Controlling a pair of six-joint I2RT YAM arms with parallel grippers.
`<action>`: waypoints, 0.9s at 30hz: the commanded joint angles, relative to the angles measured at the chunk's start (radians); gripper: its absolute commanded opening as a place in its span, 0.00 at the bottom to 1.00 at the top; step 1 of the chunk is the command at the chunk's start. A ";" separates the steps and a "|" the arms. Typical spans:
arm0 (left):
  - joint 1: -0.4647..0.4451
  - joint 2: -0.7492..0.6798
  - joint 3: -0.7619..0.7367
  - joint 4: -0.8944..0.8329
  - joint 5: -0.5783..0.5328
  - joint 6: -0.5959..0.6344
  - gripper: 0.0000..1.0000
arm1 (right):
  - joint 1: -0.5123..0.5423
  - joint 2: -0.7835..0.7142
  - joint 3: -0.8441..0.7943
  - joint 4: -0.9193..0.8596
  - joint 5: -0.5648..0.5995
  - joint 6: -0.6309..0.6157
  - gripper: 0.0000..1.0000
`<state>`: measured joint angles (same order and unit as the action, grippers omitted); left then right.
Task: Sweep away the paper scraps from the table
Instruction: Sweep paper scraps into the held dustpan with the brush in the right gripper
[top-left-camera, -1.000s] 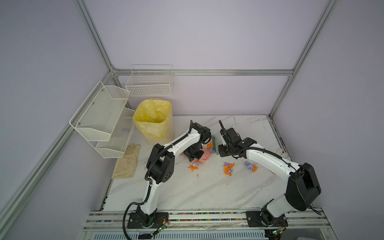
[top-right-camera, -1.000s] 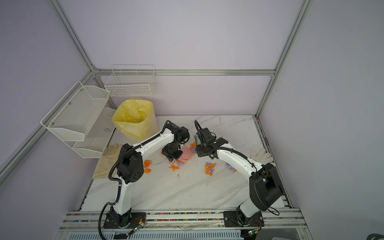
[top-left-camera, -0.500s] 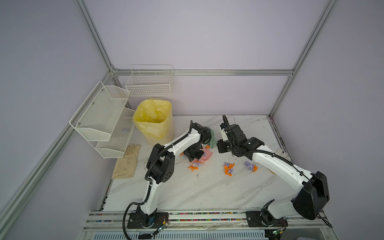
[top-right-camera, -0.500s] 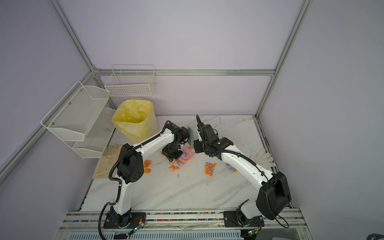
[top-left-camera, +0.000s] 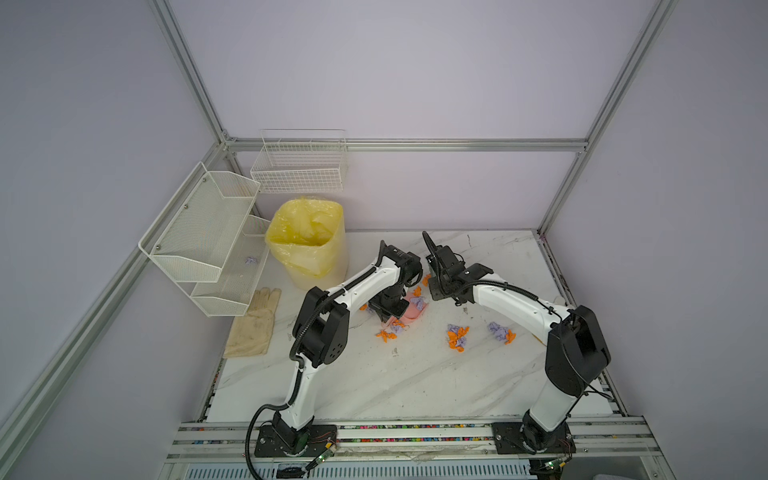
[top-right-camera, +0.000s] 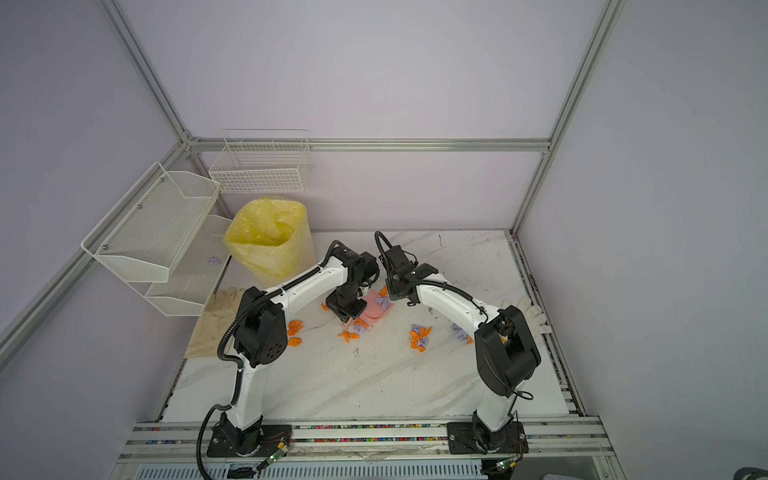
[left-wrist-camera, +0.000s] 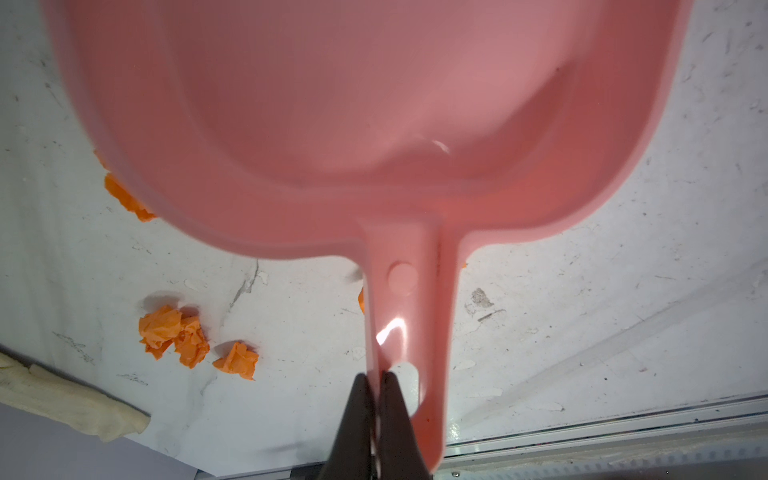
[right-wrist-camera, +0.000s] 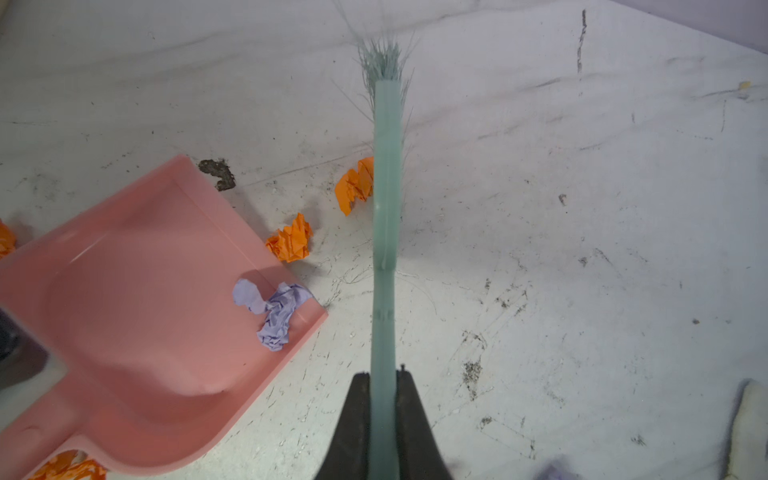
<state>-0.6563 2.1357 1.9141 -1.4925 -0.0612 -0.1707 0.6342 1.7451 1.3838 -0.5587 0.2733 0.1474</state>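
Observation:
My left gripper (left-wrist-camera: 377, 376) is shut on the handle of a pink dustpan (left-wrist-camera: 332, 124), which rests on the marble table (top-left-camera: 374, 382) near its middle. The right gripper (right-wrist-camera: 384, 378) is shut on the handle of a green brush (right-wrist-camera: 386, 187), whose bristles point away beside the pan's mouth. One lilac paper scrap (right-wrist-camera: 274, 309) lies inside the pan at its lip. Two orange scraps (right-wrist-camera: 291, 243) lie between pan and brush. More orange and lilac scraps (top-left-camera: 457, 336) are scattered in front of both arms, in both top views (top-right-camera: 295, 328).
A yellow-lined bin (top-left-camera: 309, 241) stands at the back left. White wire racks (top-left-camera: 208, 232) hang on the left wall, a wire basket (top-left-camera: 299, 166) on the back wall. A beige glove (top-left-camera: 255, 324) lies at the table's left edge, another glove (top-right-camera: 525, 316) at the right edge.
The right arm's elbow swung outward and came back while the brush stayed by the dustpan's mouth. The left arm and the dustpan have barely moved.

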 joint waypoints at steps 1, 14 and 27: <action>0.013 0.001 -0.043 0.032 0.037 0.025 0.00 | 0.009 0.010 0.000 0.001 -0.042 -0.064 0.00; 0.065 0.001 -0.096 0.082 0.073 0.040 0.00 | 0.077 -0.314 -0.153 -0.010 -0.292 -0.013 0.00; 0.073 0.009 -0.106 0.105 0.089 0.049 0.00 | 0.066 -0.177 -0.043 0.006 -0.027 -0.038 0.00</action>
<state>-0.5846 2.1414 1.8359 -1.3945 0.0120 -0.1383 0.7101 1.4982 1.2999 -0.5659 0.1234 0.1585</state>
